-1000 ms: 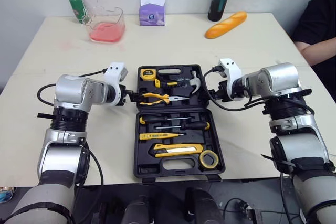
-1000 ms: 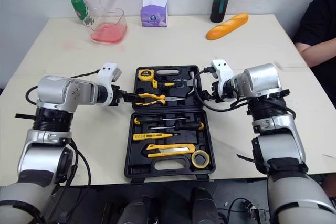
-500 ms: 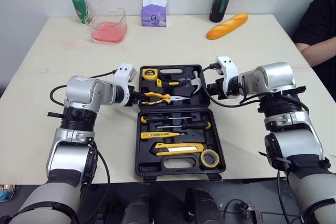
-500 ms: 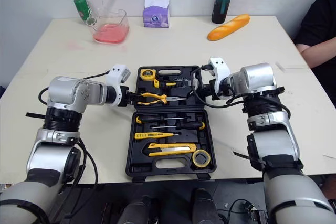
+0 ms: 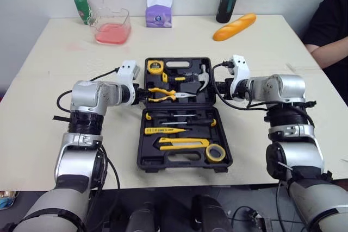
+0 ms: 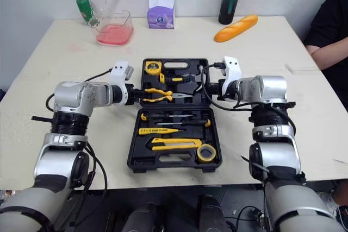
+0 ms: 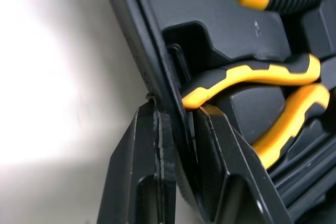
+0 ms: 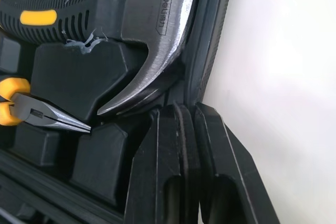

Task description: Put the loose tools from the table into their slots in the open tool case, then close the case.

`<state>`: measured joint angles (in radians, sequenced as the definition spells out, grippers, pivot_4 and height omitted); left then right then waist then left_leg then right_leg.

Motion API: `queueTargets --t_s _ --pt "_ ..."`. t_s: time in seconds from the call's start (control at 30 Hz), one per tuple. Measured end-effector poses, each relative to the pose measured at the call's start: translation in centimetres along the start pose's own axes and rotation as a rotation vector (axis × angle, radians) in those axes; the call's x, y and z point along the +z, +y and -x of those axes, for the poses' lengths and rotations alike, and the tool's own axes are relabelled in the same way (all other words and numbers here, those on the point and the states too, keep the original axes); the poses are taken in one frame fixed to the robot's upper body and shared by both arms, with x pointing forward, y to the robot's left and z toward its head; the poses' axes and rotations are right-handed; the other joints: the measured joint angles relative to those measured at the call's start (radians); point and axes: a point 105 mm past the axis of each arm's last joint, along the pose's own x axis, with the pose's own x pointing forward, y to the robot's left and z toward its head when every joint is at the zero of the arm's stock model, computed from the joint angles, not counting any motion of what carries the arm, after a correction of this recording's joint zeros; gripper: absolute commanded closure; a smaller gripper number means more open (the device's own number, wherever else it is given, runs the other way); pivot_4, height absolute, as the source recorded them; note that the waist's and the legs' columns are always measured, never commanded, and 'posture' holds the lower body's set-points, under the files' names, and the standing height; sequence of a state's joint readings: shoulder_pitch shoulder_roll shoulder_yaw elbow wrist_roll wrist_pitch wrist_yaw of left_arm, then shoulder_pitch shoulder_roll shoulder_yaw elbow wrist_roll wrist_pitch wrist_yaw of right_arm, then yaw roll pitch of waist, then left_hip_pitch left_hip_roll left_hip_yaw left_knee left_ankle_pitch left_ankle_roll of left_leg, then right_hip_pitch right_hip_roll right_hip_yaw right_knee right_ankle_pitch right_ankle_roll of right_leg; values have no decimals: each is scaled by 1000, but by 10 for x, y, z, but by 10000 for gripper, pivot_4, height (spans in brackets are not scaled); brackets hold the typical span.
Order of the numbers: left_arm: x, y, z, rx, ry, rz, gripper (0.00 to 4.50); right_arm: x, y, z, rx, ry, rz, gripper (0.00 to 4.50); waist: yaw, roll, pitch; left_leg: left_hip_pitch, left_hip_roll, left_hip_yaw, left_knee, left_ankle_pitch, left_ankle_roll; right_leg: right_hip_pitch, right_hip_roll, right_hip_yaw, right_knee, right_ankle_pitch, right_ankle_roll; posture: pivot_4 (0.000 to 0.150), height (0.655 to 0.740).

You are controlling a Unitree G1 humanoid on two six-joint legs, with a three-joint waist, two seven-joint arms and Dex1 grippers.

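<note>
Closing step now, judging by the layout: the cream table (image 5: 49,80) carries the open black tool case (image 5: 163,165) at its near centre, and every tool I can see sits in a moulded slot, so the loading half looks done. The head camera has held still over the last second, so the case's slide in the picture is a real move. What also changed is the arms: both elbows have drawn in, and the grippers that stood just beside the case's far half (image 5: 204,99) now straddle its side walls. The left gripper (image 7: 178,109) has its fingers (image 7: 144,150) set narrow, one either side of the left wall, next to the pliers (image 5: 163,95). The right gripper (image 8: 185,109) is the same on the right wall, fingers (image 8: 220,150) pinched close by the hammer (image 8: 157,19) head. The far half may have begun to tip up, but from the head views I can't say for sure. That leaves folding it toward the robot over the screwdrivers (image 5: 179,123), the utility knife (image 5: 182,144) and the tape roll (image 5: 216,152). The tape measure (image 5: 155,67) rides in the far half, and could drop if loose in its slot.
</note>
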<state>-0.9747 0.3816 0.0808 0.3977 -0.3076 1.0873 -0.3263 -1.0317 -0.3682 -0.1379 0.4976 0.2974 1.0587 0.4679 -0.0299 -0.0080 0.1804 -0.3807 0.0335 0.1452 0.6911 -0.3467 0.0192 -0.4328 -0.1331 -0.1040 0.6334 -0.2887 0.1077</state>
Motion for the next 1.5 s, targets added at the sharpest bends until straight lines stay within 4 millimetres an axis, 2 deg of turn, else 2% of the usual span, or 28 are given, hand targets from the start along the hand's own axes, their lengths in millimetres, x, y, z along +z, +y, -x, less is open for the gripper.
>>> queueTargets --t_s 0.1,0.17,0.33,0.5,0.67,0.87,1.1,1.2,1.23,1.27,1.3,1.33,1.37,1.4,1.5 --pt "14 0 -1 1 -129 -21 42662 9 -1 5 -15 -187 151 45000 -1 0 0 -9 -1 0 0 0 0 -10 0 0 -1 0 0 1500 7400" --pt "16 3 1 6 -199 -39 44858 8 2 8 -21 -303 285 45000 -4 0 0 -10 -2 2 -4 0 0 -12 0 -1 -2 0 0 1500 7400" --pt "17 10 5 38 -372 -136 44858 1 9 13 -38 -482 609 45000 -18 0 0 -10 -2 3 -5 0 0 -12 0 -3 -3 0 0 1500 7400" --pt "12 11 14 80 -499 -326 44858 -10 11 21 -57 -609 904 45000 -27 0 0 -7 -1 2 -5 3 1 -10 -1 -2 -3 2 0 1500 7400" --pt "-15 8 34 100 -596 -595 44858 -30 9 37 -72 -687 1287 45000 -26 -1 0 -5 2 3 -5 3 2 -8 -3 -2 -4 2 0 1500 7400" --pt "-41 11 49 109 -584 -749 44858 -53 12 45 -23 -721 1475 45000 -26 -2 -1 10 7 3 -9 3 1 7 -2 -3 -7 2 -1 1500 7400" --pt "-50 12 53 89 -572 -787 44858 -65 10 45 6 -708 1467 45000 -24 -4 -3 12 8 3 -8 2 1 10 -1 -3 -7 2 -1 1500 7400" --pt "-53 12 56 60 -565 -765 32361 -71 8 47 36 -680 1453 34123 -23 -5 -4 13 8 3 -8 2 1 11 -1 -4 -7 2 -1 1500 7400" --pt "-58 16 59 44 -538 -746 27581 -79 -2 48 50 -603 1454 28795 -22 -5 -4 13 8 3 -8 2 1 11 -1 -4 -8 2 -1 1500 7400" --pt "-67 25 64 39 -497 -730 22980 -98 -17 51 60 -497 1434 23751 -19 -5 -3 12 9 2 -8 2 2 11 -1 -5 -8 2 -2 1500 7400" --pt "-75 32 69 42 -460 -714 17244 -104 -23 55 59 -477 1403 17919 -18 -4 -3 11 8 2 -8 2 2 11 -1 -5 -8 2 -2 1500 7400" --pt "-87 41 75 42 -404 -697 14494 -104 -22 60 75 -472 1383 14634 -17 -3 -3 12 8 2 -8 2 2 11 -1 -4 -8 2 -2 1500 7400" --pt "-92 45 80 38 -374 -690 8900 -105 -24 65 92 -458 1385 8557 -17 -3 -3 12 8 2 -8 2 2 11 -1 -4 -8 2 -2 1500 7400" --pt "-94 48 85 38 -359 -683 5630 -104 -27 72 99 -439 1381 5336 -15 -3 -3 12 9 2 -7 2 2 12 -1 -4 -8 2 -2 1500 7400" --pt "-104 57 110 79 -348 -628 5630 -112 -34 89 138 -362 1318 5336 -4 -4 -3 17 11 1 -7 0 1 16 -1 -5 -10 2 -2 1500 7400"
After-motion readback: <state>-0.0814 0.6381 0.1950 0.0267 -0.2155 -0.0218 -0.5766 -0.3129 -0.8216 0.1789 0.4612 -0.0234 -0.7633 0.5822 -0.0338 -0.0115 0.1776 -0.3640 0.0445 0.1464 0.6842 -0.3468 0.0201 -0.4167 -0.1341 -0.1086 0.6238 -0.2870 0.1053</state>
